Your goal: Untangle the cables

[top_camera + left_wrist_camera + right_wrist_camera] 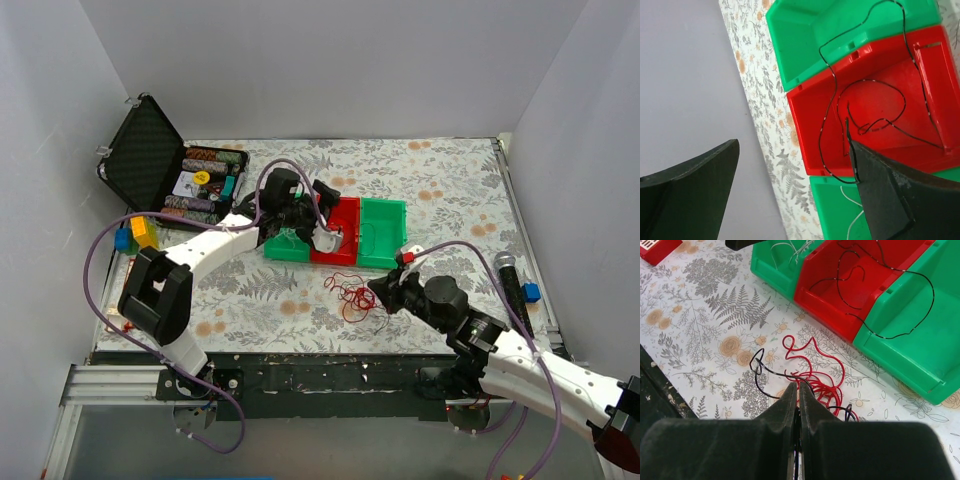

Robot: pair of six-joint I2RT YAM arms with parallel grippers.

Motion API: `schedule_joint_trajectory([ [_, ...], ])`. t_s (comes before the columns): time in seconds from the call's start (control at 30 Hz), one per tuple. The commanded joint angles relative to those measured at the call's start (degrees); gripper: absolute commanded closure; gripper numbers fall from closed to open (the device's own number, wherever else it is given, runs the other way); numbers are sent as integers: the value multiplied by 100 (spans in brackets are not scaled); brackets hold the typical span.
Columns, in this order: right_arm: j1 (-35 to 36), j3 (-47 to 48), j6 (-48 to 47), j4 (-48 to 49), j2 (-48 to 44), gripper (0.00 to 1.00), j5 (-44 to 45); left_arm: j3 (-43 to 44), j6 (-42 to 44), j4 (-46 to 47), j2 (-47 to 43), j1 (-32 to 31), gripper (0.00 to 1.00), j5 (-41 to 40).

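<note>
A robotics lab test cell: plain white panels box in a desk spread with floral cloth, a left arm and a right arm stand on a metal frame at its near edge, trailing purple hoses

red cables, floral tablecloth

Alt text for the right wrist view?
The right gripper, fingers closed, sits at a tangle of red and black cables on a floral tablecloth. Behind, a red bin stands between two green bins; a black wire drapes across the red bin and the right-hand green one.
</note>
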Motion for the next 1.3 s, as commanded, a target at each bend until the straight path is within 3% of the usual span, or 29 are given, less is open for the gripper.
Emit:
schedule_joint_trajectory([
  [0.0, -81, 390, -68, 231, 2, 97, -12, 679, -1056, -441, -320, 38, 7, 288],
  [0.17, -151, 346, -103, 319, 133, 94, -519, 1031, -1323, -729, -277, 30, 7, 727],
  [0.3, -160, 390, -42, 319, 327, 89, -881, 1751, -725, -2283, 276, -32, 8, 825],
  [0.63, -292, 811, -235, 118, 757, 49, -1507, 2279, -373, -3094, 1112, -93, 9, 429],
  [0.77, -554, 1188, -209, 205, 862, 43, -489, 2026, -925, -2395, 990, -85, 11, 350],
  [0.87, -1290, 1663, 19, 39, 1520, 42, -20, 1701, -1041, -1874, 884, -85, 11, 227],
  [1.03, -2496, 1902, 677, 616, 2645, 40, -1177, 1332, -1673, -1172, 787, -93, 13, 8],
  [1.27, -2761, 1656, 1434, 1821, 3516, 35, -2023, 611, -2166, -529, 524, -93, 15, -230],
])
